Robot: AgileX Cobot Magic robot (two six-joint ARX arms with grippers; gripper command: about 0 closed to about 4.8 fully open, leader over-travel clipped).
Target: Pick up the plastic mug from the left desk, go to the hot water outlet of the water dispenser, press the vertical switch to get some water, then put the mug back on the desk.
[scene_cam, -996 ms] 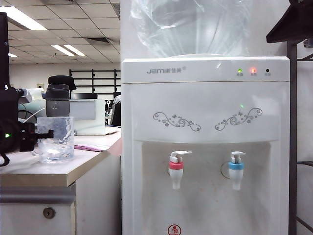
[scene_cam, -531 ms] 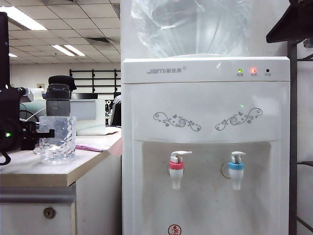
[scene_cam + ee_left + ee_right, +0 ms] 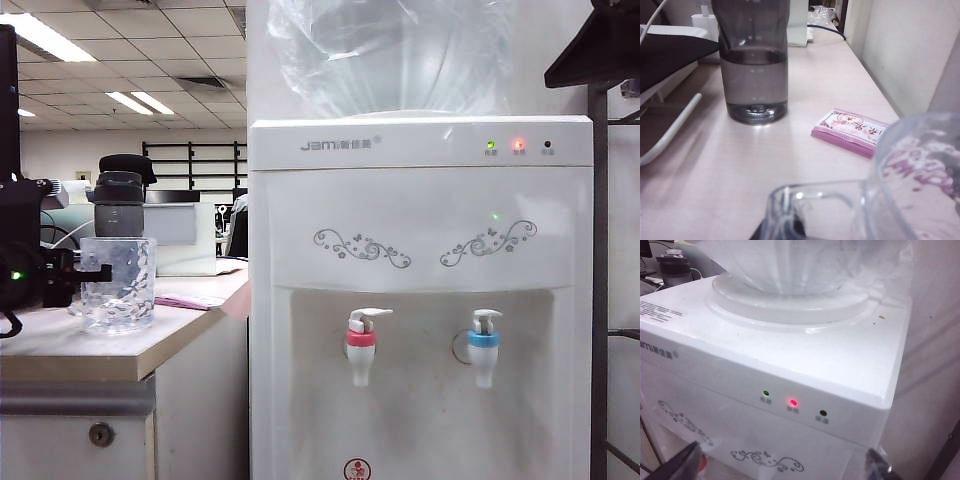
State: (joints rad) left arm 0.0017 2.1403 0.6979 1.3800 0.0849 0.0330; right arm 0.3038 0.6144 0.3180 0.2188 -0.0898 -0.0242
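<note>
A: Exterior: left gripper, at left edge, is pinching the mug handle; mug is sitting on the desk.

B: Left wrist: handle is filling the bottom; thin grip risks slipping.

A: Right wrist: right gripper is hovering spread before the dispenser.

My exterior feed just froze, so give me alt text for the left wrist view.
The clear dimpled plastic mug fills the near corner, its thin handle inside the shut left gripper, above the pale beige desk. Behind stand a dark grey bottle holding water and a flat pink floral packet.
</note>
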